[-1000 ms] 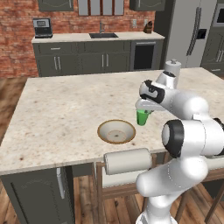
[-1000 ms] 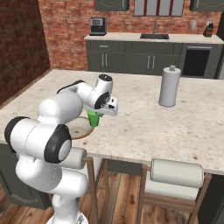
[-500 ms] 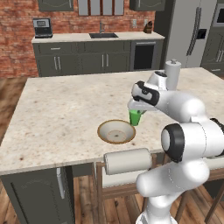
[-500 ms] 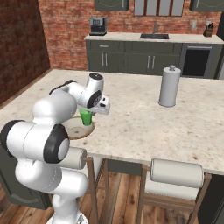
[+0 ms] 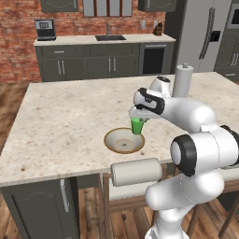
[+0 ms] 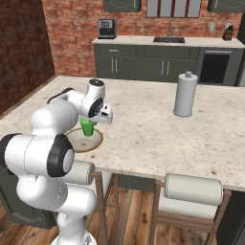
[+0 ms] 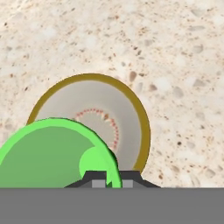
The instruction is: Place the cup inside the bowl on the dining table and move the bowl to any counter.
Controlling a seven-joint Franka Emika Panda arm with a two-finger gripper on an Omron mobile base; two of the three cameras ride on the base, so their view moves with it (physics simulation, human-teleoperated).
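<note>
At the near edge of the dining table (image 5: 56, 121) 2 stools with pale padded rolls are tucked under the overhang, the left stool (image 6: 76, 173) just beside the robot's body and the right stool (image 6: 194, 189) further along. On the stone top just behind them sits the bowl (image 5: 124, 141), upright, its tan rim and pale inside showing a ring of small reddish marks at the bottom in the hand view. The gripper (image 5: 138, 119) hangs over the bowl's far right edge with its fingers pinching the rim of the cup (image 5: 137, 126); the green cup is upright, clear of the table, its base just above the bowl's rim. From the hand camera the cup's mouth (image 7: 52, 153) overlaps the near part of the bowl (image 7: 131, 113). Further back and to the right on the table stands a tall grey paper towel roll (image 6: 185, 94). Beyond the table runs the counter (image 5: 100, 42) against the brick wall, with a sink (image 5: 110, 37) set in it and a coffee machine (image 5: 45, 29) at its left end.
</note>
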